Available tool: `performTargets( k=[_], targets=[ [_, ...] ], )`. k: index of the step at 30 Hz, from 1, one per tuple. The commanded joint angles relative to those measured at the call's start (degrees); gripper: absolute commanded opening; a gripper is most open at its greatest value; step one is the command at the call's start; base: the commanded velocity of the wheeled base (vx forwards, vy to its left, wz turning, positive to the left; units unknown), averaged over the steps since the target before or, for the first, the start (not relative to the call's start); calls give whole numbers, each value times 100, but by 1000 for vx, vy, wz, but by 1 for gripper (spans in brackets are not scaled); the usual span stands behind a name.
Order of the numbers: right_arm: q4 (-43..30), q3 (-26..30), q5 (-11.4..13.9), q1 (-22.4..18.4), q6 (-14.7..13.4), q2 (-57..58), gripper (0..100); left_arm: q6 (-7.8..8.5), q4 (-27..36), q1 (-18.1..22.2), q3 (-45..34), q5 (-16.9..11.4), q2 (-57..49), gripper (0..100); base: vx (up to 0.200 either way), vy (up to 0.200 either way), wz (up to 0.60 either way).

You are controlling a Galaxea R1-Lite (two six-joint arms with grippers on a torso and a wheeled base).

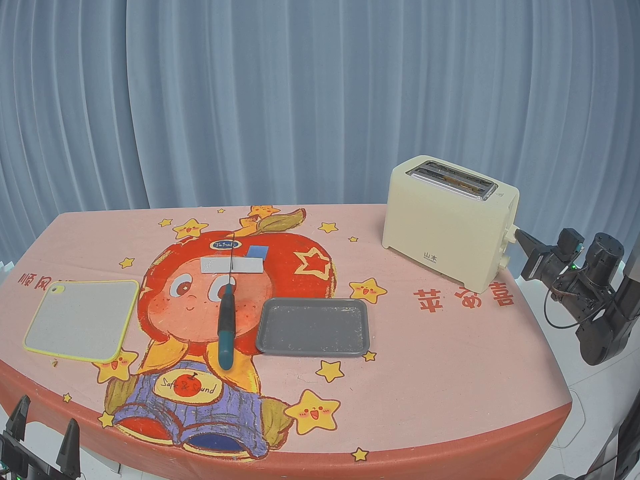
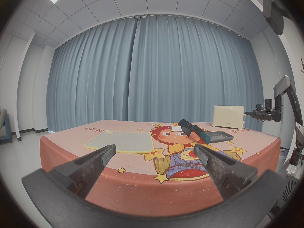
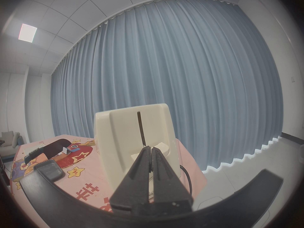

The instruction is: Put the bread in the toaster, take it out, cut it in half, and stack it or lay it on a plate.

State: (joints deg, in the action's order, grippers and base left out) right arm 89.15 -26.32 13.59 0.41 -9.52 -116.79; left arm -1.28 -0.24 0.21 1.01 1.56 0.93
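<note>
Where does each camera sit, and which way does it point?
Head view: on the robot's head, looking down at the table: cutting board, knife, grey tray, toaster; left gripper and right gripper at the edges.
Left wrist view: low before the table's near edge, looking across it between the left gripper's open fingers.
Right wrist view: off the table's right end, facing the toaster's lever end over the shut right gripper.
Shared: all show toaster and grey tray.

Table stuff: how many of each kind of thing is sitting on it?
Toaster: 1
Knife: 1
Cutting board: 1
Plate: 1
Small cards: 2, a white card and a blue card
Total: 6
</note>
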Motion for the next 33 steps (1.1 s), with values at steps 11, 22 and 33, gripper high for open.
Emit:
performTargets(
  k=[11, 22, 33],
  targets=[
    [41, 13, 3, 2, 3, -187, 0, -4, -2, 6, -101, 2, -5, 100, 0, 0, 0],
    [41, 48, 3, 38, 3, -178, 0, -4, -2, 6, -101, 2, -5, 100, 0, 0, 0],
    [50, 13, 12, 55, -6, 191, 0, -4, -2, 6, -101, 2, -5, 100, 0, 0, 0]
  ],
)
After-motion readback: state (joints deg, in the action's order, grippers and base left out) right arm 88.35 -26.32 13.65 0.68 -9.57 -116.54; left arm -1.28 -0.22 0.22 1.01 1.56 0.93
